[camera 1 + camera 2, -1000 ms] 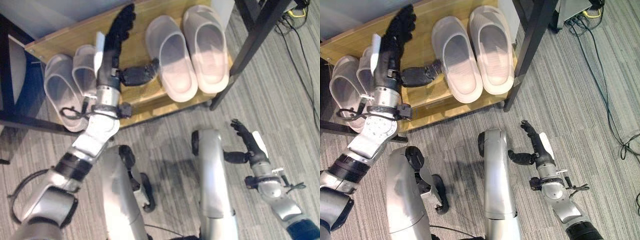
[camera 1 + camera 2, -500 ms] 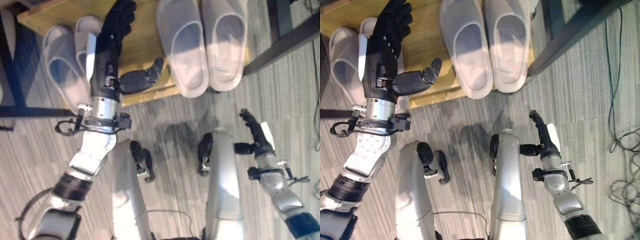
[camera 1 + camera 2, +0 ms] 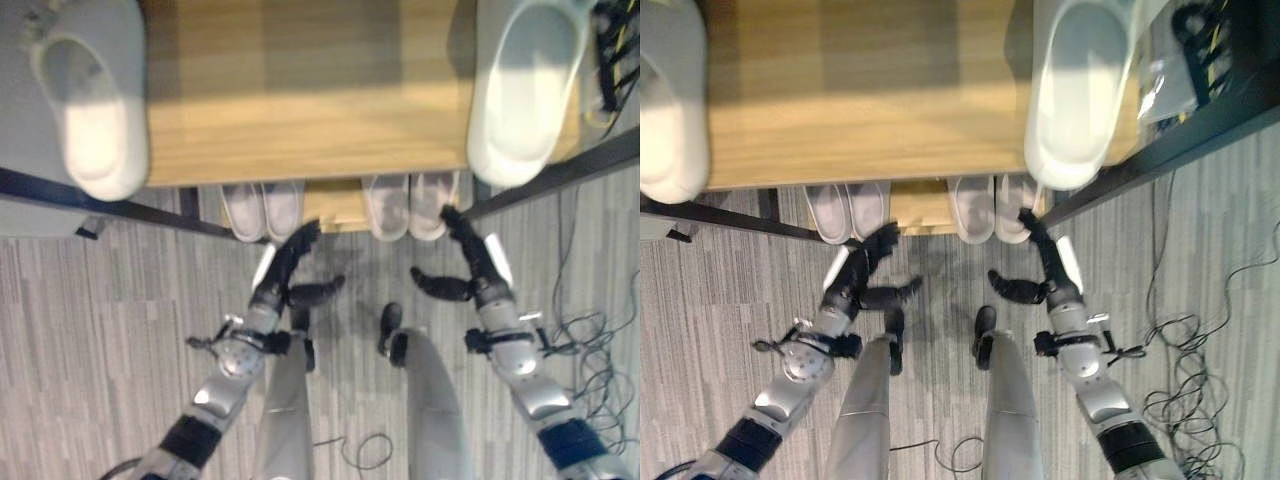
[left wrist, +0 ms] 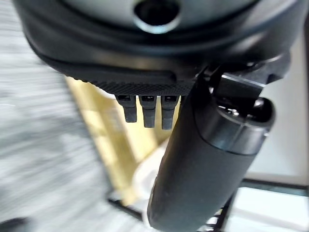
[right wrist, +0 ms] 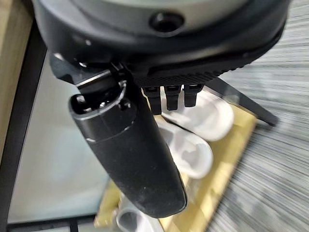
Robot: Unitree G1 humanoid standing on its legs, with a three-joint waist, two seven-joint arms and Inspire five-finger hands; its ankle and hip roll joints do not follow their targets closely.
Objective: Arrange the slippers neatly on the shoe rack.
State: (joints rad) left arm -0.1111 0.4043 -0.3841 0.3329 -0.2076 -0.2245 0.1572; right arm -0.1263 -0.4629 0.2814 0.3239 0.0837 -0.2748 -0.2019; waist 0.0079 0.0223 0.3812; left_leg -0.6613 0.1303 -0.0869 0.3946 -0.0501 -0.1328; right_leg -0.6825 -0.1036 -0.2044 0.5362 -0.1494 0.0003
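Head views, near to far. Low in the frame, the left hand [image 3: 288,270] and the right hand [image 3: 470,262] are raised over the grey striped floor [image 3: 90,330], each released, fingers straight and thumb spread, holding nothing; half a second earlier the left hand stood high over the lower shelf and the right hand hung low at the right, whereas both now sit side by side at mid-frame, fingertips pointing toward the rack. The whole picture has shifted since then, so the camera has moved. Just past the fingertips, at centre, the lower shelf [image 3: 335,205] carries two pairs of pale slippers, toes peeking out: the left pair [image 3: 262,208] and the right pair [image 3: 408,204], each pair lying side by side and touching. Above them the wooden middle shelf [image 3: 300,100] spans the upper frame, with one light slipper [image 3: 90,100] at the upper left and another slipper [image 3: 525,90] at the upper right, well apart. The right wrist view shows white slippers on the wooden shelf beyond the straight fingers.
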